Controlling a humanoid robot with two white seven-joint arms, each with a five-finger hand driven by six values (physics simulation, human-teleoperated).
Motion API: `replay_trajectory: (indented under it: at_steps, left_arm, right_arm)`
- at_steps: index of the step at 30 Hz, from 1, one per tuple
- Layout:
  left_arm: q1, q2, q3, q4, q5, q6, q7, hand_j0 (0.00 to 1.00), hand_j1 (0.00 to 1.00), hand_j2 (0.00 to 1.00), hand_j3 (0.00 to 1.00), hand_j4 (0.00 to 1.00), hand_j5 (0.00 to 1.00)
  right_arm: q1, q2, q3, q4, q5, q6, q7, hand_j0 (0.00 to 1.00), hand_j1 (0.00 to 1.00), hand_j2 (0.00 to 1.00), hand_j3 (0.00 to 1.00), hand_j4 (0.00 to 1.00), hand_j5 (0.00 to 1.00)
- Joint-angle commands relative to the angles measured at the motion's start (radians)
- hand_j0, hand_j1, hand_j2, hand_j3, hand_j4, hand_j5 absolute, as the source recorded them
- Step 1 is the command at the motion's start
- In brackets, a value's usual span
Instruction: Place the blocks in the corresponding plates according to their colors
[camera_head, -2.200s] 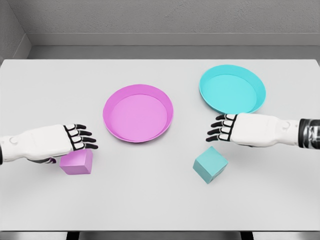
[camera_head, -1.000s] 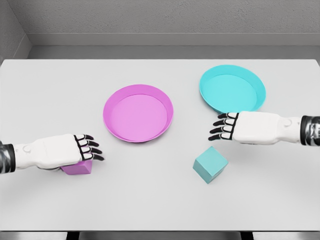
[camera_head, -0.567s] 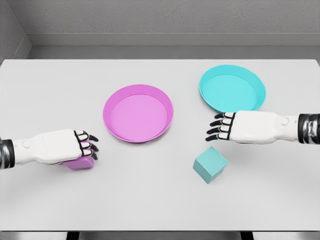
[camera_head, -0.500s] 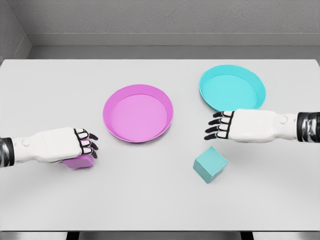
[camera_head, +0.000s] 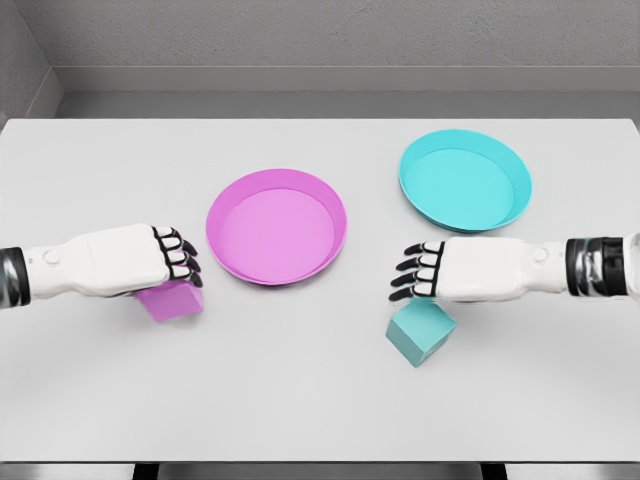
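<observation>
Left robot hand (camera_head: 150, 262) has its fingers curled down over the pink block (camera_head: 171, 299); we read it as gripping the block from above, and the block sits tilted under the palm, so probably just coming off the tabletop (camera_head: 320, 400), though we can't tell if it is clear of the surface. Grip from the top makes sense: it leaves the underside free for setting down into a plate. Right robot hand (camera_head: 440, 270) is flat, fingers extended and slightly spread, holding nothing; it hovers just above and behind the cyan block (camera_head: 420, 334), whose top edge is partly hidden by the palm, contact unclear. We judge it's lined up for the same top grasp. Outward: pink plate (camera_head: 276, 226) sits just right of the left robot hand, near the fingertips, empty. Cyan plate (camera_head: 464, 180) is behind the right robot hand, close to it, also empty. Both blocks lie near their matching plates, so each arm has a short carry. Neither block placed yet.
</observation>
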Motion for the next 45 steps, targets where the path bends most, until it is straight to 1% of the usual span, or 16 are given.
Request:
replay_trajectory:
  at_steps: [1,5,10,14,16,20,23,24,27,29,30,33,35,37,40,45]
  left_arm:
    - [-0.005,-0.016,0.0,0.007,0.006,0.001,0.001,0.7,0.7,0.7,0.7,0.7,0.7]
    - [-0.031,-0.028,0.0,0.016,0.004,0.001,0.001,0.68,0.68,0.68,0.68,0.68,0.68]
    - [-0.064,-0.052,0.0,0.03,0.001,0.001,0.0,0.67,0.67,0.67,0.67,0.67,0.67]
    - [-0.104,-0.092,0.0,0.041,0.001,0.001,0.0,0.67,0.67,0.67,0.67,0.67,0.67]
    - [-0.127,-0.114,0.0,0.048,0.0,0.001,0.0,0.67,0.67,0.67,0.67,0.67,0.67]
    - [-0.213,-0.18,-0.047,0.136,-0.003,0.001,0.0,0.67,0.67,0.67,0.67,0.67,0.67]
    - [-0.252,-0.218,-0.057,0.188,-0.006,0.001,0.0,0.67,0.67,0.67,0.67,0.67,0.67]
    - [-0.276,-0.221,-0.072,0.206,-0.006,0.001,0.0,0.67,0.67,0.67,0.67,0.67,0.67]
    - [-0.322,-0.289,-0.106,0.265,-0.013,0.001,0.0,0.68,0.68,0.68,0.68,0.68,0.68]
    - [-0.371,-0.339,-0.143,0.298,-0.016,0.001,0.0,0.68,0.68,0.68,0.68,0.68,0.68]
    - [-0.397,-0.35,-0.166,0.303,-0.026,0.001,0.0,0.71,0.71,0.71,0.71,0.71,0.71]
    - [-0.403,-0.348,-0.167,0.306,-0.016,0.001,0.001,0.91,0.91,0.91,0.91,0.91,0.91]
    - [-0.407,-0.338,-0.167,0.305,0.0,0.001,0.004,1.0,1.0,1.0,1.0,1.0,1.0]
    - [-0.407,-0.302,-0.166,0.302,0.041,0.001,0.004,1.0,1.0,1.0,1.0,1.0,1.0]
    - [-0.407,-0.278,-0.164,0.295,0.053,0.001,0.004,1.0,1.0,1.0,1.0,1.0,1.0]
    - [-0.405,-0.226,-0.161,0.292,0.112,0.001,0.006,1.0,1.0,1.0,1.0,1.0,1.0]
  right_arm:
    - [0.0,-0.001,0.0,0.0,-0.006,0.001,-0.004,1.0,1.0,1.0,1.0,1.0,1.0]
    - [-0.014,-0.01,-0.002,0.0,-0.046,0.001,-0.004,1.0,1.0,1.0,1.0,1.0,1.0]
    - [-0.028,-0.007,0.006,0.0,-0.052,0.001,-0.002,1.0,1.0,1.0,1.0,1.0,1.0]
    - [-0.072,0.005,0.075,0.0,-0.052,0.001,0.004,1.0,1.0,1.0,1.0,1.0,1.0]
    - [-0.074,0.013,0.098,0.0,-0.052,0.001,0.005,1.0,1.0,1.0,1.0,1.0,1.0]
    - [-0.074,0.016,0.136,0.0,-0.052,0.001,0.008,1.0,1.0,1.0,1.0,1.0,1.0]
    - [-0.075,0.017,0.141,-0.002,-0.052,0.001,0.01,1.0,1.0,1.0,1.0,1.0,1.0]
    - [-0.078,0.019,0.142,-0.002,-0.052,0.001,0.008,1.0,1.0,1.0,1.0,1.0,1.0]
    - [-0.08,0.031,0.15,-0.002,-0.052,0.001,0.008,1.0,1.0,1.0,1.0,1.0,1.0]
    - [-0.08,0.031,0.151,-0.002,-0.052,0.001,0.008,1.0,1.0,1.0,1.0,1.0,1.0]
    - [-0.08,0.031,0.15,-0.002,-0.052,0.001,0.008,1.0,1.0,1.0,1.0,1.0,1.0]
    - [-0.08,0.029,0.151,-0.002,-0.052,0.001,0.008,1.0,1.0,1.0,1.0,1.0,1.0]
    - [-0.081,0.026,0.156,-0.002,-0.052,0.001,0.01,1.0,1.0,1.0,1.0,1.0,1.0]
    - [-0.081,0.025,0.161,-0.002,-0.052,0.001,0.013,1.0,1.0,1.0,1.0,1.0,1.0]
    - [-0.081,0.023,0.164,-0.002,-0.051,0.001,0.013,1.0,1.0,1.0,1.0,1.0,1.0]
    - [-0.081,0.032,0.164,-0.002,-0.051,0.001,0.013,1.0,1.0,1.0,1.0,1.0,1.0]
